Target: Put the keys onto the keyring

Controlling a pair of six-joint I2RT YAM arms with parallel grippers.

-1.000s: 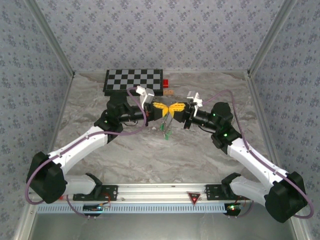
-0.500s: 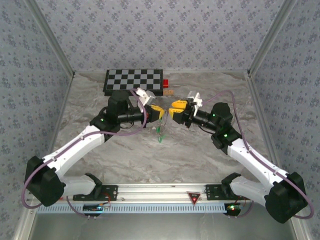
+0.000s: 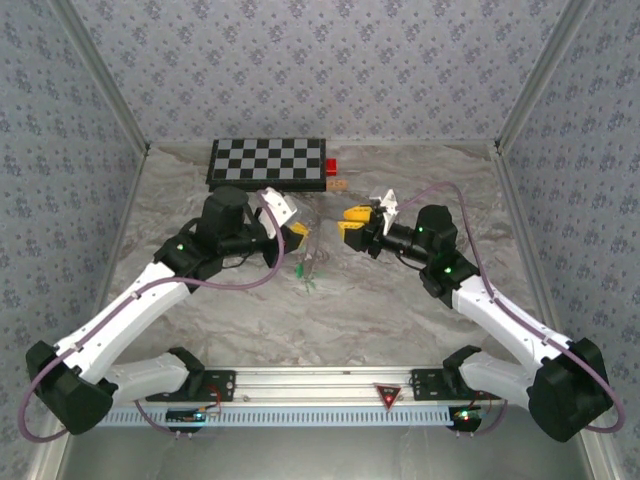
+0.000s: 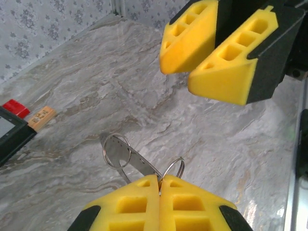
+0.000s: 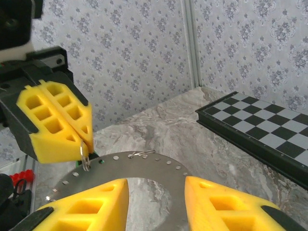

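My left gripper (image 3: 298, 235) is shut on the rim of the keyring (image 4: 137, 163), a flat grey band with small holes, and holds it above the table. Small wire loops (image 4: 117, 150) sit on the band near the pinch. The green keys (image 3: 305, 272) dangle below that gripper. In the right wrist view the keyring (image 5: 144, 166) lies flat across the gap of my right gripper (image 5: 156, 185), whose yellow fingers stand apart without pinching it. The left gripper (image 5: 83, 140) grips the ring's left side there. My right gripper (image 3: 350, 220) hovers just right of the left one.
A chessboard (image 3: 268, 162) lies at the back of the marble table (image 3: 400, 300). A small red block (image 3: 331, 166) and a tan piece (image 3: 339, 184) sit by its right end. Patterned walls close in the back and sides.
The two grippers were tip to tip over the middle. The right one has opened, and the left arm has drawn back to the left and lower, taking the ring and dangling keys along.
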